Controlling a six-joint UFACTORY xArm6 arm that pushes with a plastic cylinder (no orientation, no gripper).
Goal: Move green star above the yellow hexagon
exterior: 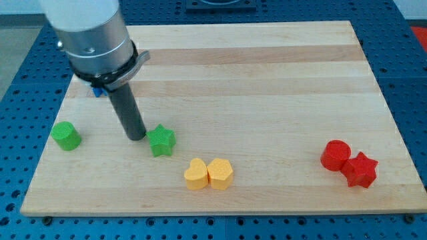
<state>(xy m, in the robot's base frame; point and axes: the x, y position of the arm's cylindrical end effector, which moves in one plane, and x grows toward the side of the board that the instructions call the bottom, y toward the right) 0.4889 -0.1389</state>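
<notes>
On a pale wooden board [267,80], my tip [137,136] rests just left of the green star [161,141], holding nothing, a bare rod with no hand to close. Below and right of the star sit the yellow hexagon [195,175] and a touching yellow heart [220,173]. A green cylinder [67,136] stands at the view's left; a red cylinder [335,155] and red star [360,170] touch at the right.

Star [161,141] just right of my tip [137,135], above-left of hexagon [195,175]

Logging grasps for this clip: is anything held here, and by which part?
Nothing is held. My tip rests on the board just left of the green star; contact cannot be told.
</notes>
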